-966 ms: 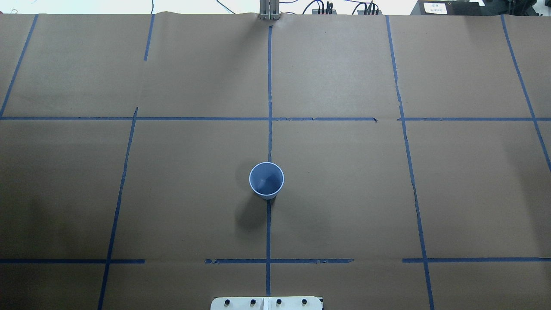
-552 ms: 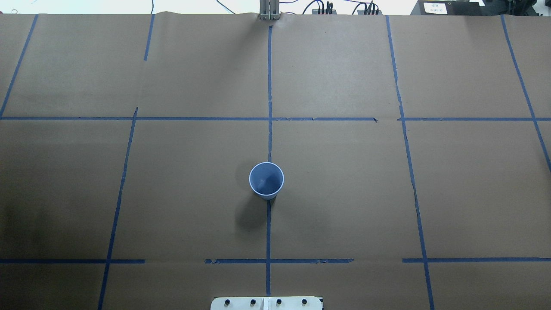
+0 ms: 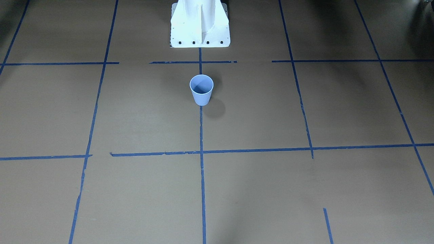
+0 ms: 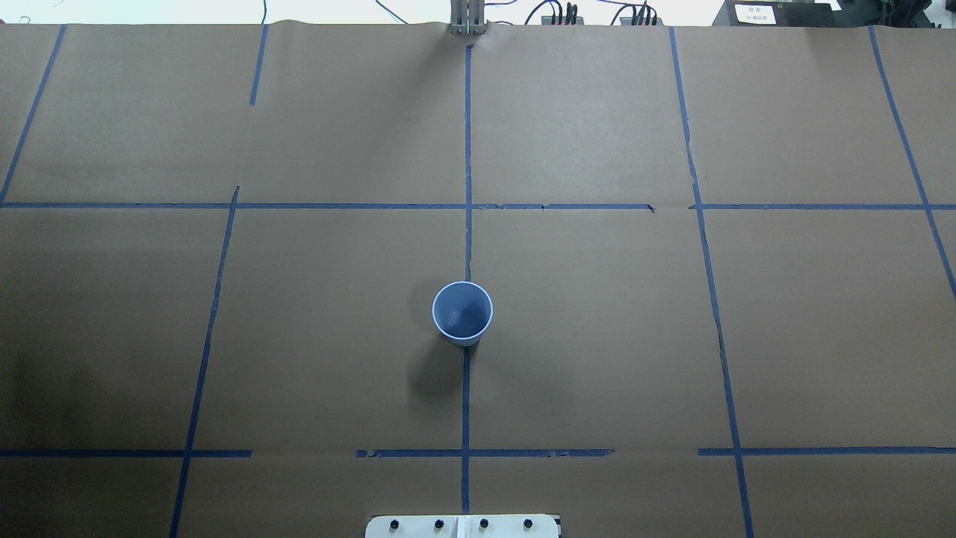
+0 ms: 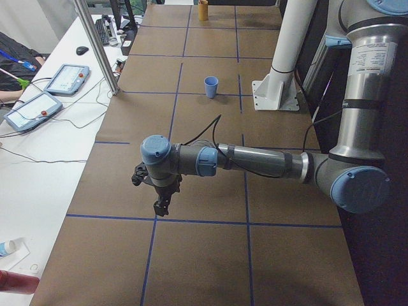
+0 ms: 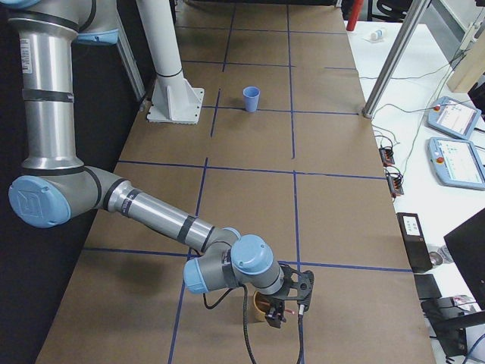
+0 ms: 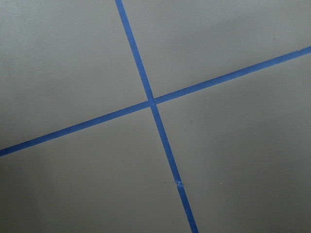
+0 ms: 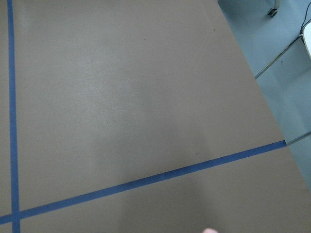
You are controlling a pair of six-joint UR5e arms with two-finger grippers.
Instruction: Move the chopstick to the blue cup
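Observation:
The blue cup [image 3: 201, 89] [image 4: 462, 312] stands upright on the centre tape line near the robot's base, and nothing shows inside it. It looks small in the side views [image 5: 211, 86] [image 6: 251, 98]. My left gripper [image 5: 160, 205] hangs over bare paper far from the cup; I cannot tell if it is open or shut. My right gripper [image 6: 284, 309] hovers at a brown cup [image 6: 260, 303] at the table's other end, its state also unclear. A pale pink tip [image 8: 209, 231] peeks in at the bottom edge of the right wrist view, possibly the chopstick.
The white robot pedestal [image 3: 200, 34] [image 4: 463, 525] stands just behind the blue cup. Blue tape lines cross the brown paper. A metal post [image 5: 95, 44] and a side table with tablets [image 5: 70, 78] border the far edge. The brown cup also shows far off [image 5: 203, 9].

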